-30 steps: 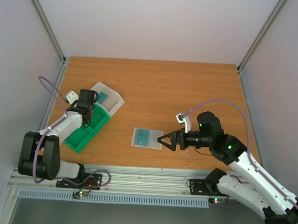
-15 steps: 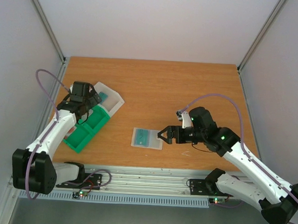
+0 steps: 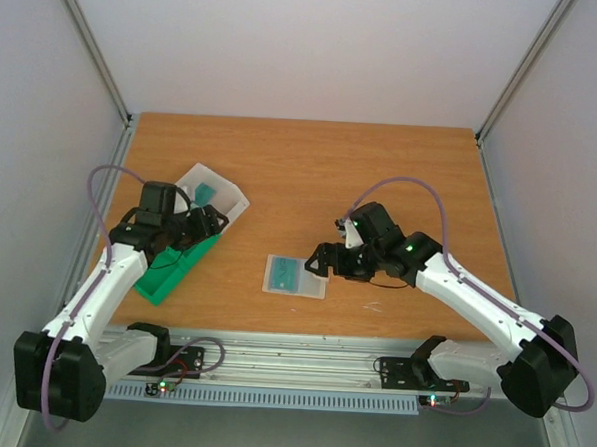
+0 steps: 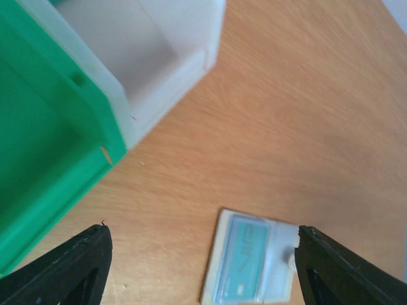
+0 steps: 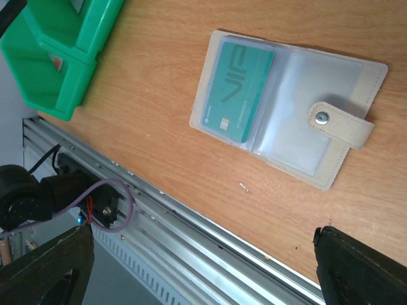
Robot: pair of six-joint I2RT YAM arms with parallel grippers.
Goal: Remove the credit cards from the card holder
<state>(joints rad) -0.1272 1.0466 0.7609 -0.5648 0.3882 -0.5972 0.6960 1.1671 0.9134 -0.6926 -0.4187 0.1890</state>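
The card holder (image 3: 307, 280) lies open and flat on the table, a pale sleeve with a snap tab. A teal credit card (image 3: 286, 274) sits in its left panel. Both show in the right wrist view, holder (image 5: 310, 121) and card (image 5: 238, 89), and blurred in the left wrist view, holder (image 4: 278, 264) and card (image 4: 240, 265). My right gripper (image 3: 320, 262) is open and empty, hovering at the holder's right edge. My left gripper (image 3: 206, 222) is open and empty over the green tray's right end, pointing toward the holder. Another teal card (image 3: 204, 193) lies in the clear box.
A green compartmented tray (image 3: 171, 262) stands at the left, also in the left wrist view (image 4: 38, 159) and the right wrist view (image 5: 57, 44). The clear plastic box (image 3: 232, 202) adjoins it on the far side. An aluminium rail (image 5: 210, 248) runs along the near table edge.
My left gripper swung from above the tray to the right, toward the holder. My right gripper moved left and slightly farther, up to the holder's right edge. The holder has not moved.
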